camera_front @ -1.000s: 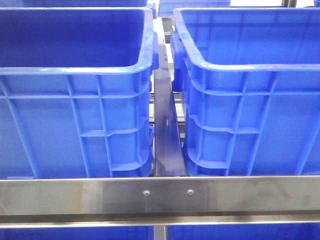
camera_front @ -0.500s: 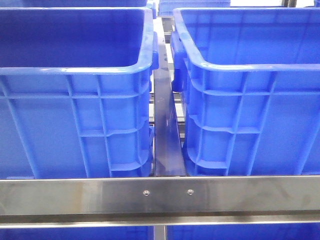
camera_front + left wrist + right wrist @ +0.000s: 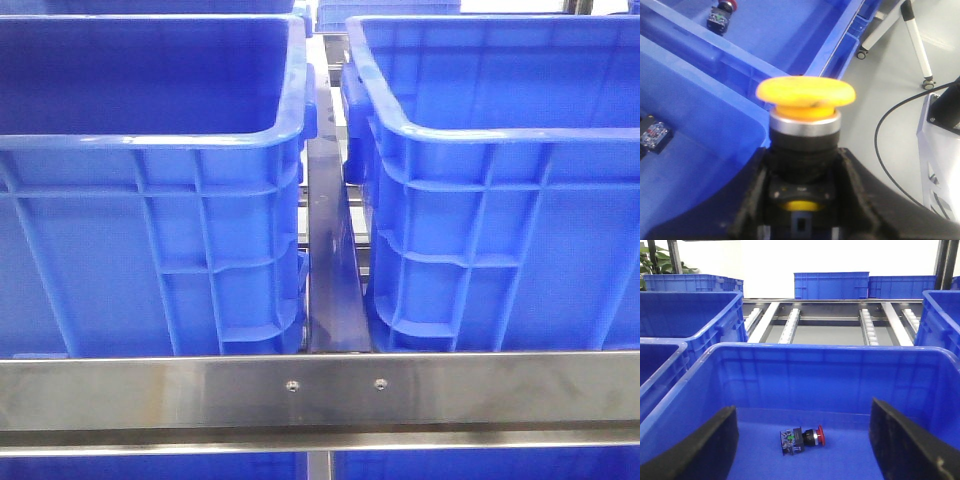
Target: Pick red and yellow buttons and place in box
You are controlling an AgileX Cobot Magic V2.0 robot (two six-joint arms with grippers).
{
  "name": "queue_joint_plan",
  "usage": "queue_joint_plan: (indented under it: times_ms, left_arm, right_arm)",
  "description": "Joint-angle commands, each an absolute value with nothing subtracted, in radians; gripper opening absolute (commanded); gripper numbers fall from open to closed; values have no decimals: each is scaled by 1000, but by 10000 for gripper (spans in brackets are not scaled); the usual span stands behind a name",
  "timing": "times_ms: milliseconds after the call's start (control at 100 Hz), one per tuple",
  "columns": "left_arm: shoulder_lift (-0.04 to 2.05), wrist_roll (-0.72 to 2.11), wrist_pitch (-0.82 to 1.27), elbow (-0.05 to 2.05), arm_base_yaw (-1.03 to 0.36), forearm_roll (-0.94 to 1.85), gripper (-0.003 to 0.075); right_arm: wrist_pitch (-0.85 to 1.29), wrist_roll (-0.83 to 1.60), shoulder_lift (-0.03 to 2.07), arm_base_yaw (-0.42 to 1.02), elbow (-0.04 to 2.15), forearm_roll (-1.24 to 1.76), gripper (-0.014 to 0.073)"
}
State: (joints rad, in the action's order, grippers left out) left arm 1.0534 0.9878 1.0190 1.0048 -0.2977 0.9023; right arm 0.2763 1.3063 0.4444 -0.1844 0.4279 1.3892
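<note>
Gripping one yellow button [image 3: 805, 102], my left claw [image 3: 802, 200] is clamped on it. Between my right claw's [image 3: 802, 440] spread fingers lies one red button [image 3: 802, 439] in a blue crate [image 3: 835, 354].

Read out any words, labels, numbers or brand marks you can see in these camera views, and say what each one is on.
No text is readable in any view.
The yellow button held in the left hand shows no legible marking.
The red button lying in the blue crate has a small green and white patch on its base, too small to read.
Another button base has coloured marks, blurred.
</note>
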Motion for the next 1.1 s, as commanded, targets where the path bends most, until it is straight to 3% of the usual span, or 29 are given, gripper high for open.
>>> queue_joint_plan:
  times_ms: [0, 760, 920, 1090]
  left_arm:
    - [1036, 989, 980, 1030, -306, 974, -19]
    - [1036, 989, 980, 1030, -306, 974, -19]
    - [1036, 989, 980, 1030, -306, 974, -19]
    - [1036, 989, 980, 1030, -306, 974, -19]
  right_arm:
    - [259, 1314, 446, -185, 454, 1419, 563]
    - [282, 1314, 446, -185, 454, 1451, 563]
    - [441, 1314, 460, -185, 470, 1552, 563]
    - [793, 1187, 610, -185, 561, 1581, 563]
